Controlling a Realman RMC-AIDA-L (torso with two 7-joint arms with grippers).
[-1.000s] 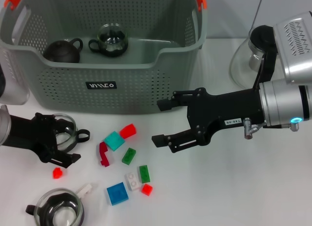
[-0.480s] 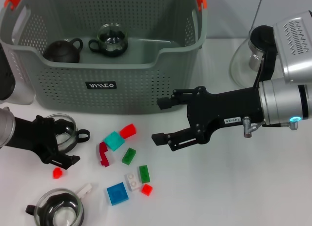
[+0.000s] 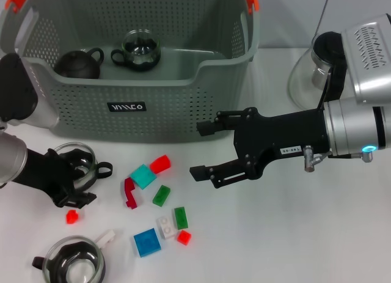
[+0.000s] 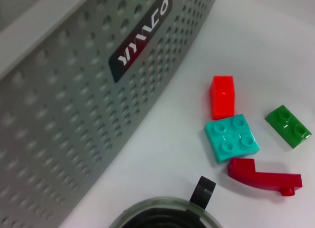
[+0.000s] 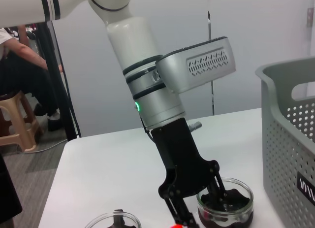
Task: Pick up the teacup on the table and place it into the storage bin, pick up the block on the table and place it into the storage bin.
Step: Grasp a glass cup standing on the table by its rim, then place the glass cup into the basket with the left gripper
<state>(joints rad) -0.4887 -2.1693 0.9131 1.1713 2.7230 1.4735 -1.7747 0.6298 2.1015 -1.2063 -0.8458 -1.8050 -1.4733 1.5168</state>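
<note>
Left gripper (image 3: 74,180) straddled the glass teacup (image 3: 76,162) rim, grip uncertain; right gripper (image 3: 206,151) hovered wide open near storage bin (image 3: 153,106).

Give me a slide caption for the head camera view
Left gripper straddles a glass teacup before the storage bin; right gripper hovers open.

A white table (image 3: 293,234) fills the work area, its top smooth, evenly lit and faintly glossy, with soft shadows under whatever stands on it. Seen from the right wrist view, a plain pale grey wall (image 5: 256,50) rises behind the table's far edge, with a thin dark vertical line running down it. To one side of the table, beyond its corner, lies a grey floor (image 5: 29,174) on which a tan plastic stool (image 5: 17,122) stands beside a dark slanted pole (image 5: 56,80), and a seated person (image 5: 15,65) in dark trousers is partly visible there.
</note>
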